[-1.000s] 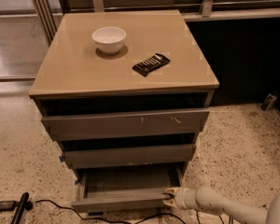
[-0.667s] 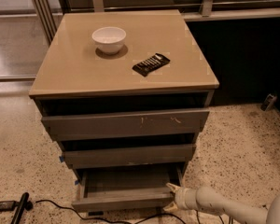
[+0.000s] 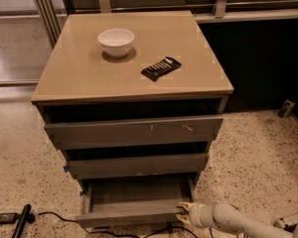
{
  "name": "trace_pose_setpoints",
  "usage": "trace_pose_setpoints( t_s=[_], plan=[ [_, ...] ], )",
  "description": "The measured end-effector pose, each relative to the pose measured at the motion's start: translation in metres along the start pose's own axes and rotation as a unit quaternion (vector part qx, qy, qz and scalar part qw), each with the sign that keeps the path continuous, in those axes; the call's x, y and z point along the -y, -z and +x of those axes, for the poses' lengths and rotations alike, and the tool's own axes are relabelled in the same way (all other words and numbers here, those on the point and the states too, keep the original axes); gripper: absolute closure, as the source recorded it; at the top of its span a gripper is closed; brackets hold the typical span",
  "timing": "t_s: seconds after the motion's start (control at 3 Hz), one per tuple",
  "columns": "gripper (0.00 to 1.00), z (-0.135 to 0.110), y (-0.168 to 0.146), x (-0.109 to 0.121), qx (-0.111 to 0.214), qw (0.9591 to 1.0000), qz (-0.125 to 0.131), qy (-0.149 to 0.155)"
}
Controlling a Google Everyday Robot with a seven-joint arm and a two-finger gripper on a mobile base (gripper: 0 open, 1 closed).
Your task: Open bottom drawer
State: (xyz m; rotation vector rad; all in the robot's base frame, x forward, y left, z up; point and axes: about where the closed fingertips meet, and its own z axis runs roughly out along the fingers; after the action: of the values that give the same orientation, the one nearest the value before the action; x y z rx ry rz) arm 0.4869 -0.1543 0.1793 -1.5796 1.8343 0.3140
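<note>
The bottom drawer (image 3: 131,216) is the narrowest dark-grey front at the foot of the cabinet. It stands pulled out, and its shallow grey tray (image 3: 136,192) shows bare inside. My gripper (image 3: 184,212) sits at the right end of the drawer front, on the end of my white arm that comes in from the lower right. Above it are the middle drawer (image 3: 138,165) and the widest top drawer (image 3: 134,131) with pale scratch marks, both pushed in.
A white bowl (image 3: 116,41) and a black snack bar (image 3: 161,68) lie on the tan cabinet top (image 3: 79,78). A black cable and plug (image 3: 20,219) lie on the speckled floor at lower left. Dark panel wall at right.
The bottom drawer has come out slightly further. My gripper has stayed at its right front corner and shifted a little forward with it.
</note>
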Motion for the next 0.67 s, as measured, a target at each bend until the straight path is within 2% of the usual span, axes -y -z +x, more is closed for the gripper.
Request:
trace_pose_setpoints(
  t_s=[0.33, 0.67],
  plan=[
    [0.97, 0.0053, 0.0215, -0.0282, 0.018, 0.9998, 0.006, -0.003],
    [1.0, 0.0021, 0.0254, -0.0296, 0.018, 0.9998, 0.006, -0.003]
  ],
)
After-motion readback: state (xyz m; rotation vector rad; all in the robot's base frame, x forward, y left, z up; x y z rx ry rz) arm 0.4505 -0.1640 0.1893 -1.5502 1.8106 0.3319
